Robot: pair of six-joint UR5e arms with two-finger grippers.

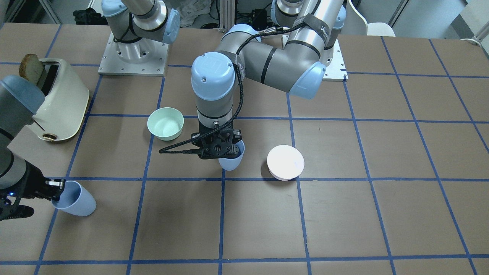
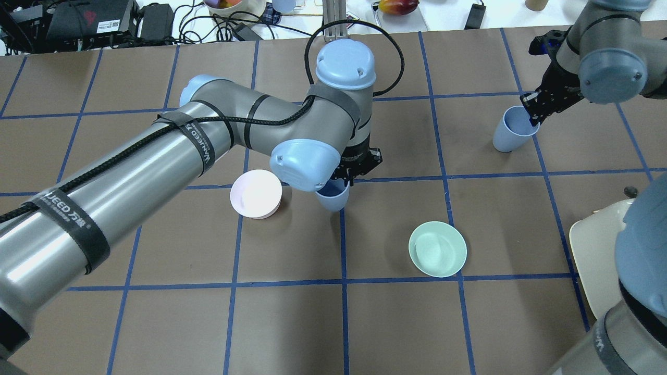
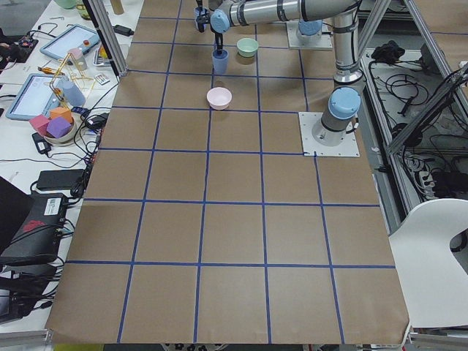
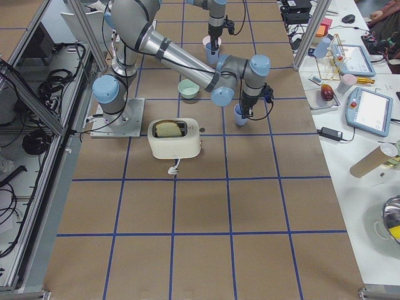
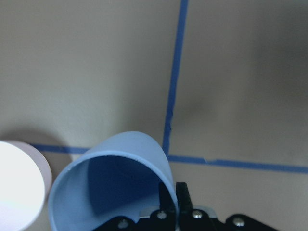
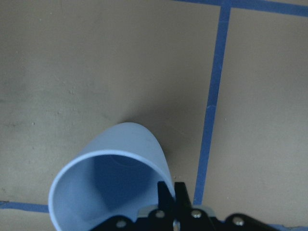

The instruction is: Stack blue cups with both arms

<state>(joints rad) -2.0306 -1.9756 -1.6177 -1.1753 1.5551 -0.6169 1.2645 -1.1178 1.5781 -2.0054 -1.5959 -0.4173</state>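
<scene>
Two pale blue cups are in view, far apart. My left gripper (image 1: 236,149) is shut on the rim of one blue cup (image 1: 230,162) near the table's middle; the overhead view shows that gripper (image 2: 346,180) and cup (image 2: 333,198) too. In the left wrist view the fingers (image 5: 166,199) pinch the cup wall (image 5: 120,178). My right gripper (image 1: 58,189) is shut on the rim of the other blue cup (image 1: 78,200), which also shows in the overhead view (image 2: 508,133) and in the right wrist view (image 6: 115,173). The cup in my left gripper is off the table; I cannot tell whether the other is.
A mint-green bowl (image 1: 166,123) stands beside the left arm's wrist, and a pale pink bowl (image 1: 285,162) on the cup's other side. A cream toaster (image 1: 61,103) with toast stands near the right arm. The left arm's wrist (image 2: 305,161) overhangs its cup.
</scene>
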